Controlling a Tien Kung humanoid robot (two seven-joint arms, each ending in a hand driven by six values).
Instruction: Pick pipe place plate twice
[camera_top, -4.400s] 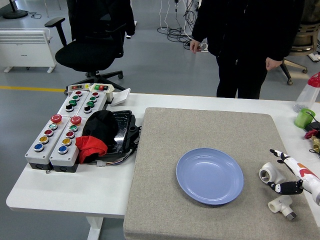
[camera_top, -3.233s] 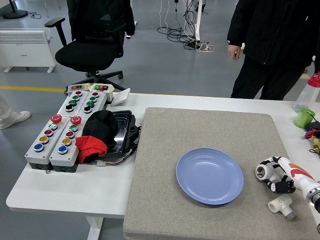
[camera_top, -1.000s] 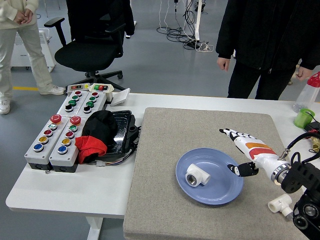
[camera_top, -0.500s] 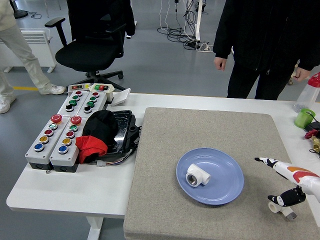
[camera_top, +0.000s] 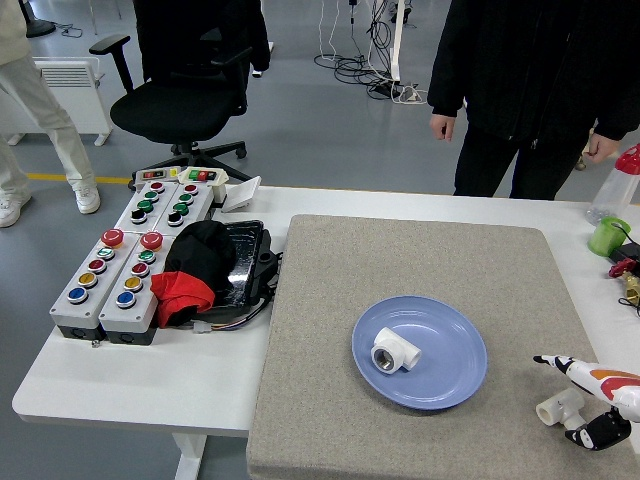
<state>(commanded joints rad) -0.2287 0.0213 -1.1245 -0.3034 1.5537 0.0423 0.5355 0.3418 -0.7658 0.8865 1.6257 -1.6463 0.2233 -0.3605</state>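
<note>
A blue plate (camera_top: 440, 375) lies on the grey mat (camera_top: 400, 270). One white pipe fitting (camera_top: 395, 351) lies in the plate, left of its middle. A second white pipe fitting (camera_top: 558, 408) lies on the mat near its right front corner. My right hand (camera_top: 592, 400) comes in from the lower right and is around this fitting, with the fingers spread above it and the thumb below it. It holds nothing. My left arm is out of view.
Four grey button boxes (camera_top: 120, 270) and a black and red bundle (camera_top: 200, 270) sit at the left. A green cup (camera_top: 608, 236) and a bottle (camera_top: 620, 180) stand at the far right. A person (camera_top: 530, 80) stands behind the table, hands down. An office chair (camera_top: 180, 90) stands behind.
My right hand left the first fitting in the plate, drew back to the right and came down to the second fitting on the mat.
</note>
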